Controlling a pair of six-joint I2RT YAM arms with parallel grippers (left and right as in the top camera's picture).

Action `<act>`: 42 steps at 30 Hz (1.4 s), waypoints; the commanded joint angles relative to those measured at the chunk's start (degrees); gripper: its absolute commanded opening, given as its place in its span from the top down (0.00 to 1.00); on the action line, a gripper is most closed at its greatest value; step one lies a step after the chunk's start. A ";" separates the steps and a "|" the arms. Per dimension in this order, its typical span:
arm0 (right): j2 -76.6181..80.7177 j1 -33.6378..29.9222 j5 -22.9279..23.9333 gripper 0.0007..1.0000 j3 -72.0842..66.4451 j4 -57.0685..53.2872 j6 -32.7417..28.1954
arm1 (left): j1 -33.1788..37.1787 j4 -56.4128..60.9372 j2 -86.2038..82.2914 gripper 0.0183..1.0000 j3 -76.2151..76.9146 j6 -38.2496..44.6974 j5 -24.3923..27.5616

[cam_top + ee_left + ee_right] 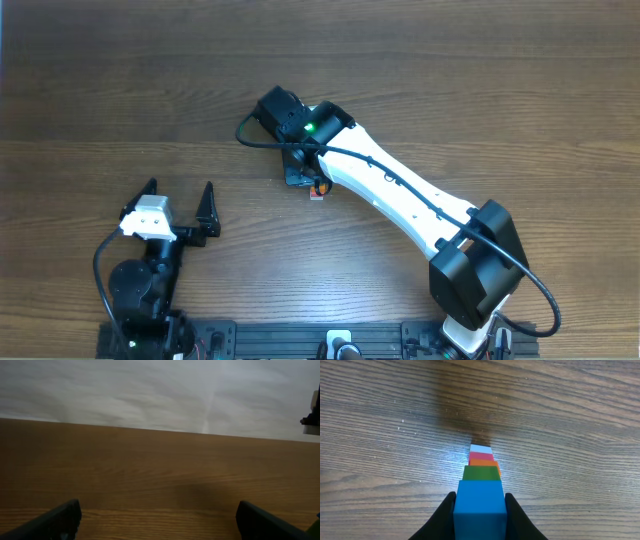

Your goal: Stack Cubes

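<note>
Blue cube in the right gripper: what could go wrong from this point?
1. The blue cube, held in the right gripper, sits over a four-cube stack whose orange cube juts sideways past the green cube; an off-centre release could topple it.
2. The fingers flank the cube close to the stack, so opening or withdrawing carelessly might knock it.

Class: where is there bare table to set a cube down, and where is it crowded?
Free: table beyond the left end effector and along the far side. Crowded: mid-table, where the right end effector grips the blue cube over the stack.

Wooden table (120, 90) under seemingly whitish cube (480, 448)
</note>
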 commanded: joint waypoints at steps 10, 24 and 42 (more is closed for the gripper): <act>1.84 0.63 -0.07 0.93 1.27 -0.07 0.37 | -0.31 -0.07 -0.28 0.00 -0.28 0.39 0.57; 1.84 0.63 -0.07 0.57 1.27 -0.31 0.37 | -0.31 -0.07 -0.28 0.00 -0.28 0.39 0.57; -5.20 -0.24 1.51 0.01 3.21 -0.17 -5.09 | -0.31 -0.07 -0.28 0.00 -0.28 0.39 0.57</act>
